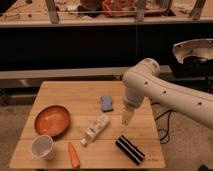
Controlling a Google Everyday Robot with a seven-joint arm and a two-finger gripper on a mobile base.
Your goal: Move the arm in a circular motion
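Arm: extended from the right edge over the wooden table and bent downward.
Gripper: held over the table's right half, between the blue sponge and the black striped box; whether it is spread or closed cannot be told.
Left side: occupied by an orange bowl, a white cup and a carrot.
Middle: a white bottle is laid flat.

One table bearing six items, one of each kind: one bowl, one cup and one carrot toward the left edge; one sponge and one bottle mid-surface; one striped block near the front edge. One arm with one gripper, above the right half.
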